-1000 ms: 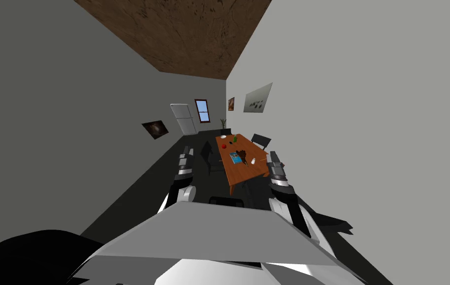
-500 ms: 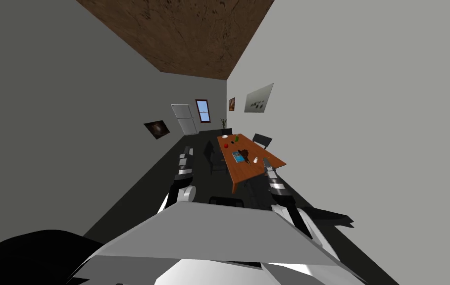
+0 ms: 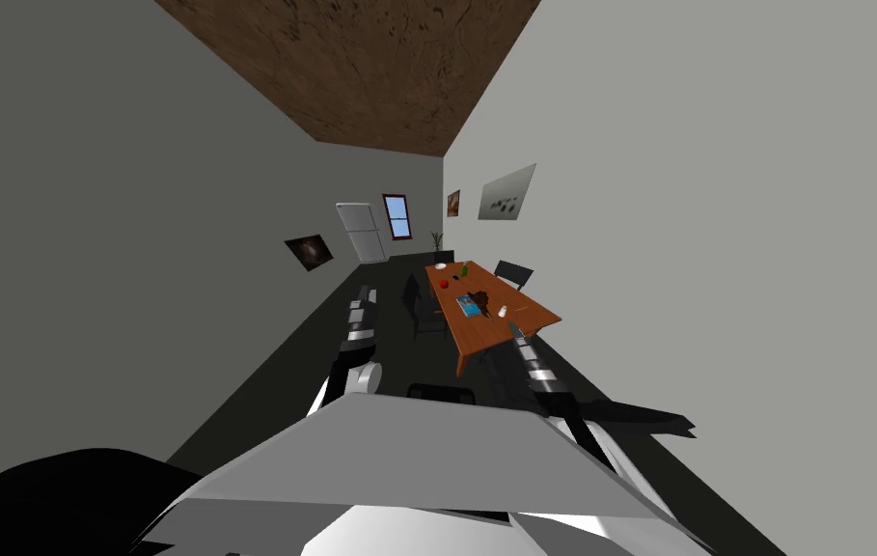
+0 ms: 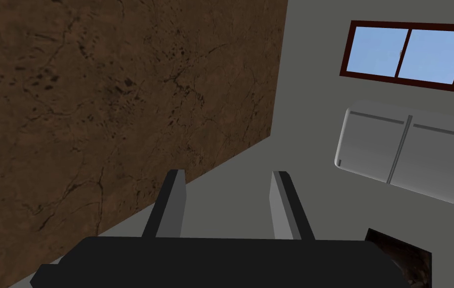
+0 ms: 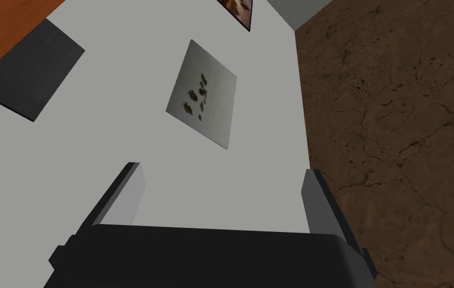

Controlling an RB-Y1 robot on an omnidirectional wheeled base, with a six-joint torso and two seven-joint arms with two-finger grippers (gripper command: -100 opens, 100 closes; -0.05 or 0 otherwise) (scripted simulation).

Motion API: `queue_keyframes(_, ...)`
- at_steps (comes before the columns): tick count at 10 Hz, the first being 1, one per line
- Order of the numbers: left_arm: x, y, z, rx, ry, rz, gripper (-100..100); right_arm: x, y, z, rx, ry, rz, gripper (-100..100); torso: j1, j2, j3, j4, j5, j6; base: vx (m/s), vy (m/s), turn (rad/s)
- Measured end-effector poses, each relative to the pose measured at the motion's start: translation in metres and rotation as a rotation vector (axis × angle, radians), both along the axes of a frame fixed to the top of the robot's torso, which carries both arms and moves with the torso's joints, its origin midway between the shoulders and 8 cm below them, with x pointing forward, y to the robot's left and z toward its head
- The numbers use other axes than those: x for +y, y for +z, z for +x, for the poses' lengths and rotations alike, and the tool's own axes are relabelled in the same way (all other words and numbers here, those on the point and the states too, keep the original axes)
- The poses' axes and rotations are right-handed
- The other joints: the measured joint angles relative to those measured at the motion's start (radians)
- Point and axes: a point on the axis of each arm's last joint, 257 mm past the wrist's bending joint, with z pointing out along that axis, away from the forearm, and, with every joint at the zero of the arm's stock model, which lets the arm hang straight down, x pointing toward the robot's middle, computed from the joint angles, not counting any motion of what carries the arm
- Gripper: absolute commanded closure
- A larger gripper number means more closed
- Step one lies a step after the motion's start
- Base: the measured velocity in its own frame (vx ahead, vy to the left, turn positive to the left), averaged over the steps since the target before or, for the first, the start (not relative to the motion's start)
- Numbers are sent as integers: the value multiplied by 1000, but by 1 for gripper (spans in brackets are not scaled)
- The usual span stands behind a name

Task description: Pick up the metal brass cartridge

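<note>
Dark floor (image 3: 272, 386) underfoot. Left gripper (image 4: 227, 172) and right gripper (image 5: 223, 167) both spread, empty; right arm lower than a second ago. Orange table (image 3: 484, 333) ahead, shifted slightly right: my own drift. Brass cartridge too small to spot, presumably there.

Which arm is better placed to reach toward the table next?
Right, probably: the right pincer, open, sits by the near corner of the orange table; the left pincer is apart from it, over dark floor.
</note>
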Motion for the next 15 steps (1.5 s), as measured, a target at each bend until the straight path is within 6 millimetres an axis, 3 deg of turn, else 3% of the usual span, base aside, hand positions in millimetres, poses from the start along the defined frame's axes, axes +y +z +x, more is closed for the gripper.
queue_keyframes(3, 0, 0, 0, 0, 0, 0, 0, -14, -56, -15, 137, -12, -102, -100, -1, -1, -1, 0, 0, 0, -1, 78, 11)
queue_keyframes(6, 0, 0, 0, 0, 0, 0, 0, -34, -97, -27, 263, -18, -201, -100, 1, -2, -1, 0, 0, 0, 8, 100, 34)
queue_keyframes(13, 0, 0, 0, 0, 0, 0, 0, -70, -170, -62, 452, -24, -342, -100, -3, -3, -2, -1, 0, 0, 26, 49, 26)
queue_keyframes(15, 0, 0, 0, 0, 0, 0, 0, -84, -193, -82, 524, -21, -396, -100, -2, -4, -2, -1, 0, 0, 47, 67, 42)
